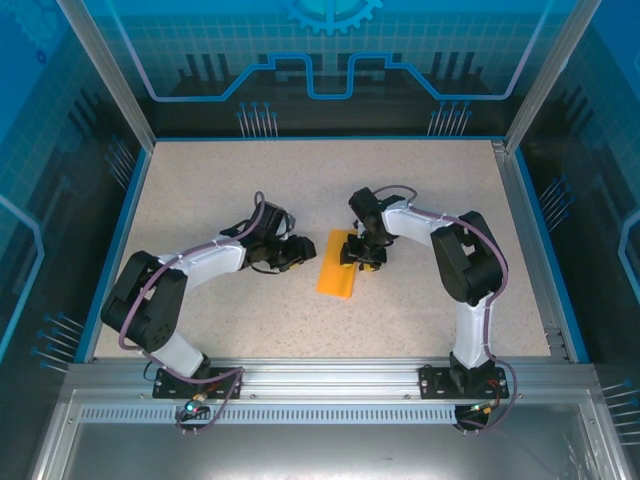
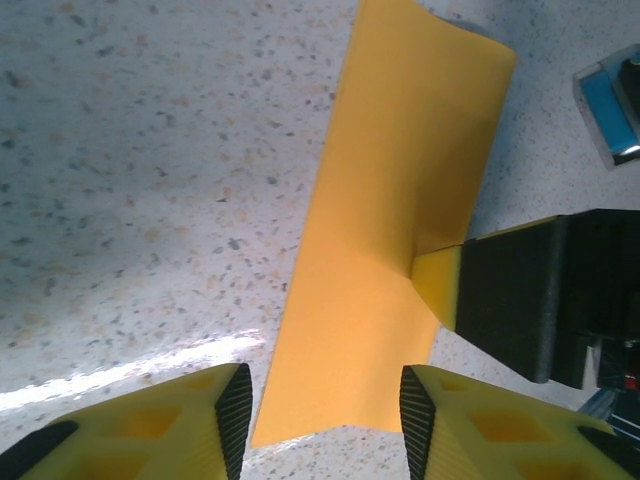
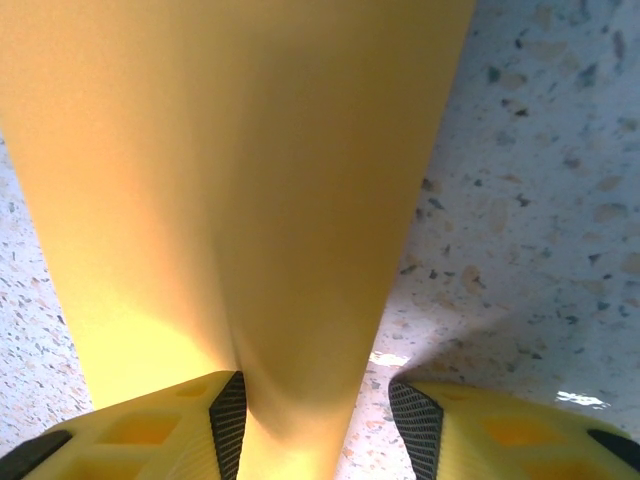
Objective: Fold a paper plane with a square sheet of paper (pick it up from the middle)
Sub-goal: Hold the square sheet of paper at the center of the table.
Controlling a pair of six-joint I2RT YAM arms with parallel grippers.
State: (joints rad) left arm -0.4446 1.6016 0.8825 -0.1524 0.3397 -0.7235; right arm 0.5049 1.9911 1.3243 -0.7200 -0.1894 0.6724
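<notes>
The orange sheet of paper (image 1: pixel 337 268) lies on the table folded into a long narrow strip. My left gripper (image 1: pixel 300 255) is at the strip's left side. In the left wrist view the strip (image 2: pixel 390 200) runs away from me, its near end flat on the table between my open left gripper (image 2: pixel 325 420), touching neither pad. One yellow finger (image 2: pixel 438 290) of my right gripper (image 1: pixel 362 255) presses the strip's right edge. In the right wrist view the paper (image 3: pixel 230 180) leans on the left pad of the open gripper (image 3: pixel 315 420), with bare table beside the right pad.
The speckled beige table (image 1: pixel 420 190) has a blue raised border (image 1: pixel 118 240) and a metal rail (image 1: pixel 330 375) at the near edge where both arm bases sit. The right arm's black body (image 2: pixel 540 300) is close beside the strip.
</notes>
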